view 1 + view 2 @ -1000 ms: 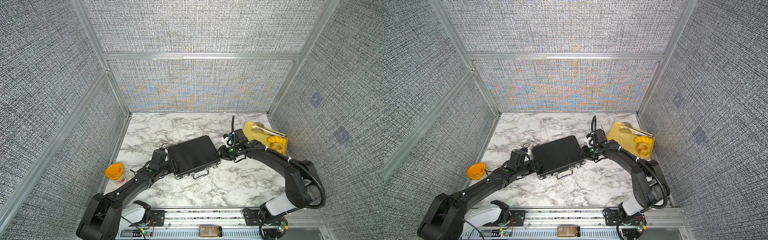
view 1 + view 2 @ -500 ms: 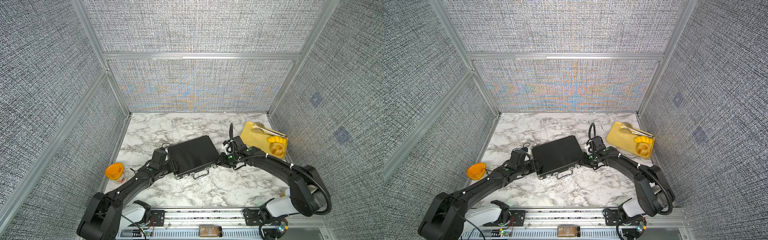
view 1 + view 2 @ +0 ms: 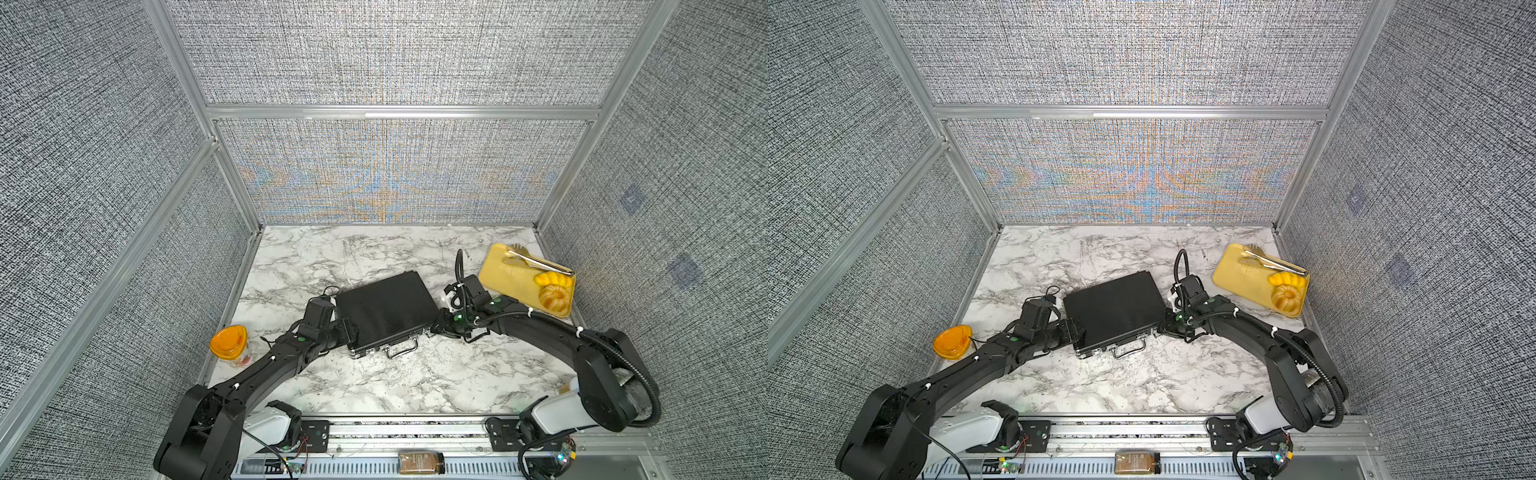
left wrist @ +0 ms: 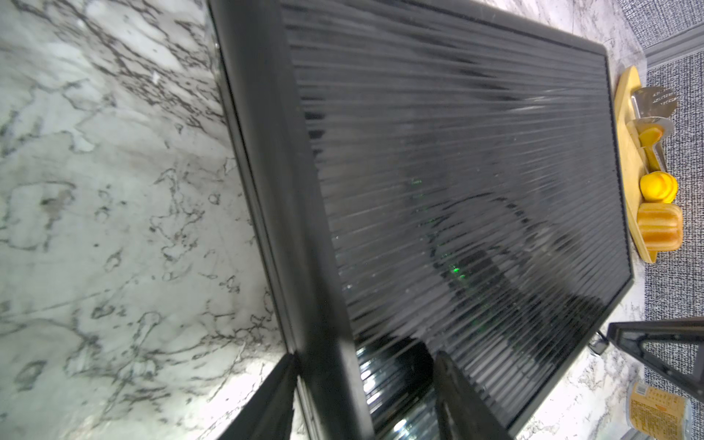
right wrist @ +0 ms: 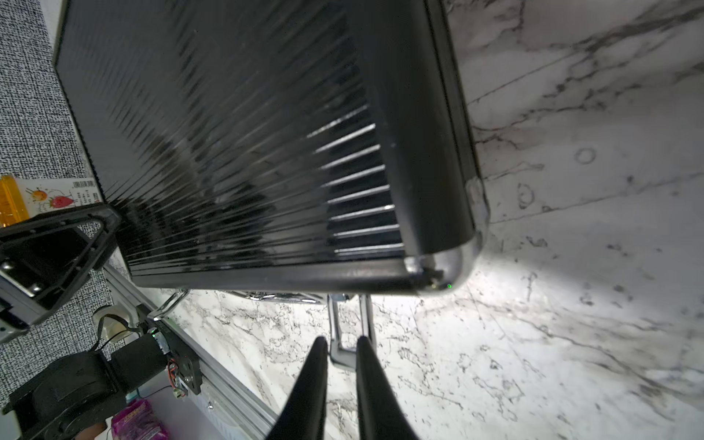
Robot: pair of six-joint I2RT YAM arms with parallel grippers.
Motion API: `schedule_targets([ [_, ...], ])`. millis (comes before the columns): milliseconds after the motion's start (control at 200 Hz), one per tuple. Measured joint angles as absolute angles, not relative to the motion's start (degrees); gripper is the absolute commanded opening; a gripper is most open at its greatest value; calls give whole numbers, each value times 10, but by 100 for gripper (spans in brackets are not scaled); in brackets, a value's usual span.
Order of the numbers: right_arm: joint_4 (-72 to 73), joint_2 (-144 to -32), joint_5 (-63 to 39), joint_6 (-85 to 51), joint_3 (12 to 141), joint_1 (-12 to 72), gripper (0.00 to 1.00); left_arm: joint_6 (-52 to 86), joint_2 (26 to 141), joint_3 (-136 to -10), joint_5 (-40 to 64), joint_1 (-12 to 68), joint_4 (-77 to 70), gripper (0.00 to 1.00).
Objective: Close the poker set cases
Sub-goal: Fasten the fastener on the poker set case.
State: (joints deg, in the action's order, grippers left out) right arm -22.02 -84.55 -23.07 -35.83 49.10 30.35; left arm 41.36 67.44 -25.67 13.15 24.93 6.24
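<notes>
From my station, the poker case (image 3: 384,313) (image 3: 1113,307) lies flat near the middle of the marble bench (image 3: 374,386). It sits slightly askew, with its ribbed black lid down on the base. Its silver-edged front faces the arm mounts, and the chrome handle (image 3: 401,348) (image 3: 1129,348) lies on the bench just in front of that edge.

My left hand (image 3: 349,332) (image 3: 1077,328) is at the case's left end, close to the front corner. In the left wrist view (image 4: 365,354) it is about half open and clamped across that end. One finger (image 4: 464,400) lies on the ribbed lid (image 4: 457,171), and the other (image 4: 266,404) is down against the side wall where it meets the bench.

My right hand (image 3: 436,328) (image 3: 1163,326) is at the case's right front corner. In the right wrist view (image 5: 341,339) its jaws are nearly together, with only a sliver between them. They pinch the free end of a chrome latch (image 5: 341,356) that sticks out from the case's front edge (image 5: 266,276). The rounded silver corner cap shows just beside the latch.

Beyond the case's right end, toward the back wall, a yellow tray (image 3: 498,270) (image 3: 1233,274) sits apart from the case. It carries metal tongs (image 3: 536,261), a ring-shaped pastry (image 3: 554,298) and a smaller yellow piece touching the pastry. Off the case's left end, at the bench's edge, stands an orange-lidded container (image 3: 227,341) (image 3: 952,341), well apart from the case.
</notes>
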Motion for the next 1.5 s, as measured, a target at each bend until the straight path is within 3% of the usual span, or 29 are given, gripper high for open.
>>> schedule_targets([
  [1025, -155, -887, -209, -378, 450, 316, 15, 409, 672, -252, 130, 249, 56, 56],
  [1495, -41, -869, -199, -476, 384, 318, 16, 407, 671, -251, 130, 249, 55, 56],
])
